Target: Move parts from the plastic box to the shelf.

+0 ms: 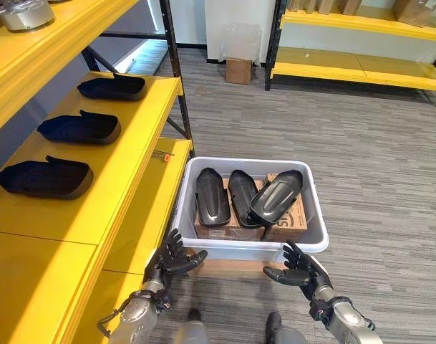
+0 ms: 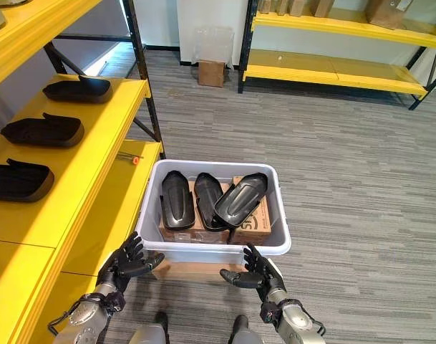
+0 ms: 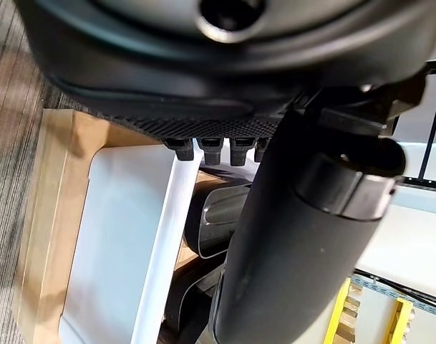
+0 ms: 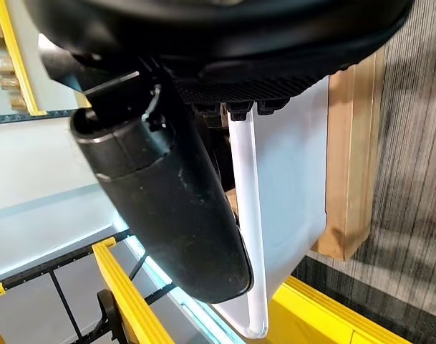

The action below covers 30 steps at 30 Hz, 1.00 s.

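Landmark: white plastic box [image 1: 314, 240], sitting on the grey carpet floor [image 1: 375, 158] on a flat piece of brown cardboard [image 3: 49, 215] that sticks out from under its near wall.

Box contents: three dark elongated parts lying on brown cardboard cartons [image 1: 293, 222] at the bottom. First part [image 1: 211, 196] lies along the side of the box nearest the yellow shelf [image 1: 124, 165]. Second part [image 1: 244, 197] lies just beside it, in the middle. Third part [image 1: 276, 194] is tilted, resting across the far-side carton and leaning against the second part.

Shelf: stands beside the box, its lower board close to the box wall. On the middle board, three more dark parts in a row, well apart from each other: nearest [image 1: 44, 177], middle [image 1: 79, 127], farthest [image 1: 112, 87]. A small orange-tipped item [image 1: 164, 155] lies on the shelf edge near the far corner of the box; too small to identify. A grey metal object [image 1: 23, 13] sits on the top board.

Left hand [image 1: 173, 258]: at the near corner of the box on the shelf side, fingers spread and relaxed, holding nothing. In the left wrist view the fingers [image 3: 203, 148] hover just above the box rim.

Right hand [image 1: 298, 270]: at the opposite near corner of the box, fingers loosely extended, thumb pointing inward, holding nothing; it sits just in front of the rim.

Background: second yellow shelf [image 1: 361, 68] across the floor, well apart from the box, and a small cardboard box [image 1: 238, 70] by the wall.
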### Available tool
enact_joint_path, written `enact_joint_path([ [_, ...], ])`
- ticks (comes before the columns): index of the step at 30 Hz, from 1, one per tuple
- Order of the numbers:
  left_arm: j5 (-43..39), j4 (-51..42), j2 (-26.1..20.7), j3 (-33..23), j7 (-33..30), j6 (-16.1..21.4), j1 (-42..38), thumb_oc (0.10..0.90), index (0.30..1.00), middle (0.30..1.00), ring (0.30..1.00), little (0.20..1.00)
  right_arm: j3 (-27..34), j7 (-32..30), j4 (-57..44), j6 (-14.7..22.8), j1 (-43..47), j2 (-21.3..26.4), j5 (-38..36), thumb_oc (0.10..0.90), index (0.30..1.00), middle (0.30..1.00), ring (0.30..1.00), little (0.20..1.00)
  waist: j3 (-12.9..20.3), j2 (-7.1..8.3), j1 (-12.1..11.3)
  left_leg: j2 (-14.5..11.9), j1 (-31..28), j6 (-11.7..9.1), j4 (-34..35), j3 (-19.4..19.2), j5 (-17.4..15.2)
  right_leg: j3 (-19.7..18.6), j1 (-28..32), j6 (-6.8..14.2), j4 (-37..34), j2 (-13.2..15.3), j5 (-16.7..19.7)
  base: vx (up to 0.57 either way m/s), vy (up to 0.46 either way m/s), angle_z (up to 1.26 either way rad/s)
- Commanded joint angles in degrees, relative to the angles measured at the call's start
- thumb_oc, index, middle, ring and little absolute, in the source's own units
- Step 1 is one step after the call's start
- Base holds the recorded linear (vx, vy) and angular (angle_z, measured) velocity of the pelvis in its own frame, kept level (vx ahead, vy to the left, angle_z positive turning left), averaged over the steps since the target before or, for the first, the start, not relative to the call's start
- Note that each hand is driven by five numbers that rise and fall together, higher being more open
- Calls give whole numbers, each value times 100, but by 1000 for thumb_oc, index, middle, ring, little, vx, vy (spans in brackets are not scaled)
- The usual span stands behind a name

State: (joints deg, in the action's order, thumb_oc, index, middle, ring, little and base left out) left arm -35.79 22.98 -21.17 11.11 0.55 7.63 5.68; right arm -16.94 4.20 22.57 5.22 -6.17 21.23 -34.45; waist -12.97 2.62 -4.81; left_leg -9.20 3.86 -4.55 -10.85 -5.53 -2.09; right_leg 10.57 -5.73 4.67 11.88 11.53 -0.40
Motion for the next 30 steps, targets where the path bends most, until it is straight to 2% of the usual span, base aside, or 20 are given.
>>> enact_joint_path([
  [1,-160,-524,-158,-40,97,474,-131,900,1000,1000,1000,1000,294,23,-622,455,258,90,-92,900,1000,1000,1000,1000,379,134,-39,-421,487,-182,-255,501,193,-197,591,350,-133,409,-332,58,-26,-1],
  [8,-176,-557,-136,-35,149,451,-116,900,1000,1000,1000,1000,401,-34,-797,542,382,223,127,900,1000,1000,1000,1000,428,92,-15,-479,410,-227,-76,519,286,-97,642,338,-153,363,-367,61,-26,-1],
  [13,-46,-611,-133,-101,250,394,-54,900,1000,1000,1000,1000,1081,-221,-1540,775,543,545,404,900,1000,1000,1000,1000,506,92,-15,-440,382,-228,97,514,320,48,781,374,-354,398,-282,97,-5,5],
  [16,-21,-622,-143,-18,329,388,-44,900,1000,1000,1000,1000,1388,-357,-1929,1001,975,775,684,900,1000,1000,1000,1000,511,88,-42,-423,358,-212,121,491,278,41,781,395,-401,423,-257,69,21,2],
  [18,-21,-644,-183,75,394,348,-45,900,1000,1000,1000,1000,1336,-639,-1858,1007,1389,920,1278,900,1000,1000,1000,1000,504,83,-96,-408,352,-198,129,490,254,56,810,408,-438,441,-232,73,28,-1],
  [20,-58,-663,-252,368,419,312,-135,900,1000,1000,1000,1000,716,-989,-1190,796,2444,1039,1843,900,1000,1000,1000,1000,429,98,-259,-374,430,-193,80,487,224,107,817,413,-482,458,-212,41,29,0],
  [24,-113,-708,-304,478,389,303,-188,900,1000,1000,1000,1000,271,-1094,-683,694,3043,963,1938,900,1000,1000,1000,1000,355,95,-337,-346,493,-189,23,505,201,114,779,411,-461,458,-216,-7,9,7],
  [25,-134,-730,-324,524,366,292,-206,900,1000,1000,1000,1000,48,-1132,-556,612,3294,886,2036,900,1000,1000,1000,1000,323,93,-369,-336,523,-185,1,523,191,108,745,410,-433,462,-218,-2,11,4],
  [30,-189,-740,-339,585,293,270,-238,900,1000,1000,1000,1000,-305,-1197,-146,517,3658,511,2016,900,1000,1000,1000,1000,258,90,-441,-287,574,-161,-76,553,143,106,715,411,-352,488,-215,0,0,0],
])
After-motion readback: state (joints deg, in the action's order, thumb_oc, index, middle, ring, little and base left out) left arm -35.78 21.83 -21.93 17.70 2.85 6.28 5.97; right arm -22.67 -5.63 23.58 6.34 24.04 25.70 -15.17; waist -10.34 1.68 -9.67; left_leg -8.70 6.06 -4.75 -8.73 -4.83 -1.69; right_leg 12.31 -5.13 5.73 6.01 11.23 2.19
